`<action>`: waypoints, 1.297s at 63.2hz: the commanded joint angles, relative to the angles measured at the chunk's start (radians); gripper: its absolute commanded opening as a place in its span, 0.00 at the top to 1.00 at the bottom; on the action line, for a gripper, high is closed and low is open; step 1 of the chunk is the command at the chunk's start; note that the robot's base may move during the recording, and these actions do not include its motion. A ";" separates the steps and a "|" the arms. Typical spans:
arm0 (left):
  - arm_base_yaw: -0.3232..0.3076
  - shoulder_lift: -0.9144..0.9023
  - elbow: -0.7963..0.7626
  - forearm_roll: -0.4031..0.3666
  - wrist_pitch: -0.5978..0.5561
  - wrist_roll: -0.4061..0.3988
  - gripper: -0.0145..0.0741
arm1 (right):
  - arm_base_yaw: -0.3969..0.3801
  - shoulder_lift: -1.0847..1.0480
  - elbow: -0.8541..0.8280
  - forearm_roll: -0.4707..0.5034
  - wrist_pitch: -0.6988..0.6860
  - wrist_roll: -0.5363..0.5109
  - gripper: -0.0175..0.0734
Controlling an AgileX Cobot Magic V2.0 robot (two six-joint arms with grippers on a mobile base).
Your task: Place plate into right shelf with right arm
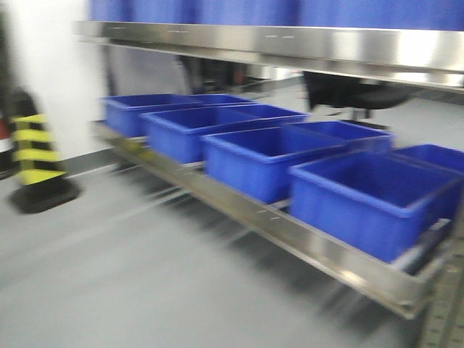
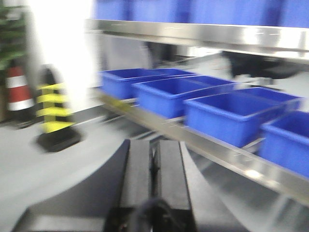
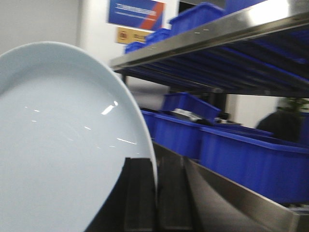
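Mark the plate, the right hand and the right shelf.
plate (image 3: 63,145): right wrist view, centre of its glossy face.
right hand (image 3: 155,166): right wrist view, between the fingertips clamping the plate's rim.
right shelf (image 1: 290,43): front view, upper steel front lip.

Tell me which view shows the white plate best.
The right wrist view: the plate fills its left side, its rim clamped in the right gripper. The front and left wrist views show no plate, only shelf and blue bins.
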 commanded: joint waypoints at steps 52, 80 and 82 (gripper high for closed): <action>-0.017 -0.011 0.008 -0.002 -0.082 -0.002 0.89 | -0.001 0.016 -0.031 -0.013 -0.088 -0.001 0.75; -0.019 -0.011 0.008 -0.002 -0.082 -0.002 0.89 | -0.001 0.016 -0.031 -0.013 -0.088 -0.001 0.75; -0.019 -0.011 0.008 -0.002 -0.082 -0.002 0.89 | -0.001 0.016 -0.031 -0.013 -0.088 -0.001 0.75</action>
